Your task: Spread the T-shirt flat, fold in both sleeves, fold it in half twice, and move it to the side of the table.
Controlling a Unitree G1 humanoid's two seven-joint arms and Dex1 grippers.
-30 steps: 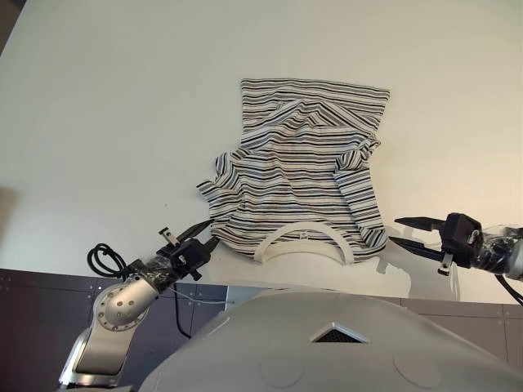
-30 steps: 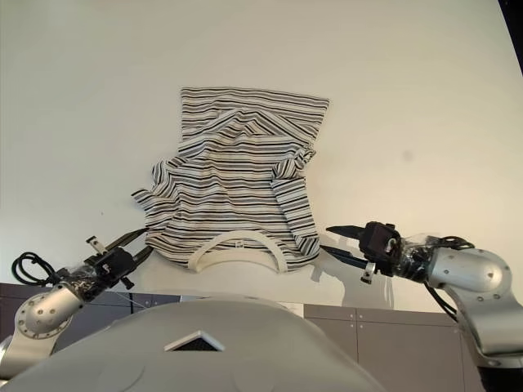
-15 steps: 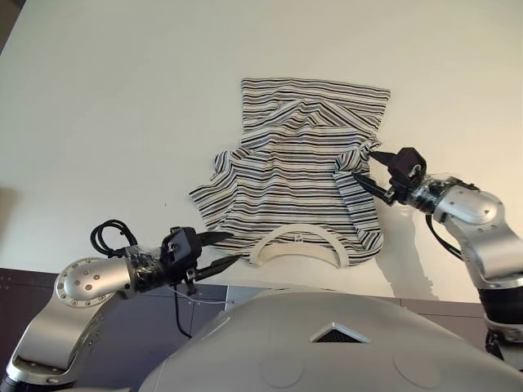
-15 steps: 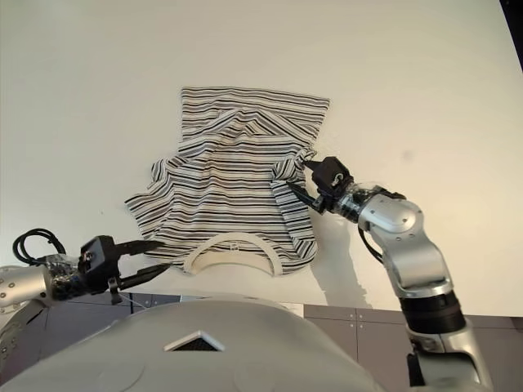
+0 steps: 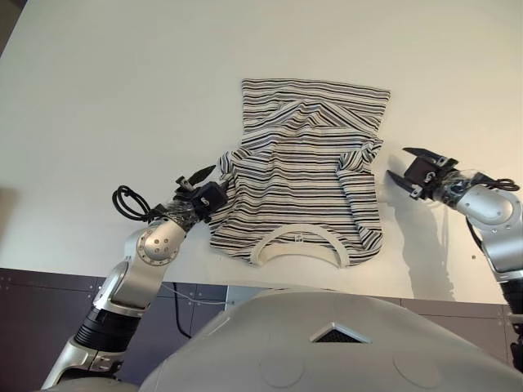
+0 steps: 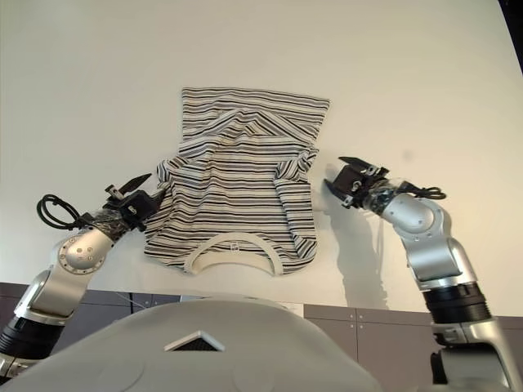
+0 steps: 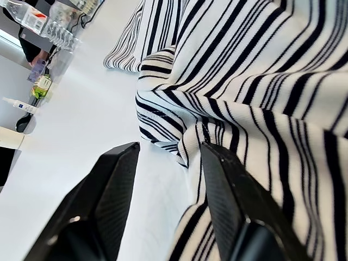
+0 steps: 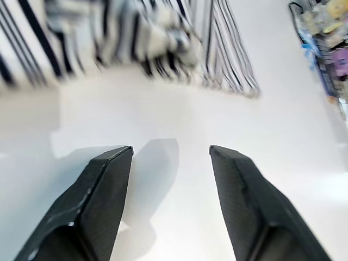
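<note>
T-shirt [image 5: 304, 167] on table [image 5: 98, 98] — left hand [image 7: 169, 152], right hand [image 5: 398, 163] flanking it.

This looks like a robot lab or test room. A wide, plain white table [image 5: 106, 98] fills the head views, with grey riveted panels [image 5: 33, 302] below its near edge. Past the table's edges, bottles [image 7: 38, 19] stand in a cluster, and blurred colourful goods [image 8: 326, 38] crowd what may be shelving.

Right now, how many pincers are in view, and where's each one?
2. The left pincer, open, is at the shirt's left edge by the bunched sleeve. The right pincer, open, is over the table just right of the shirt, not touching it.
</note>
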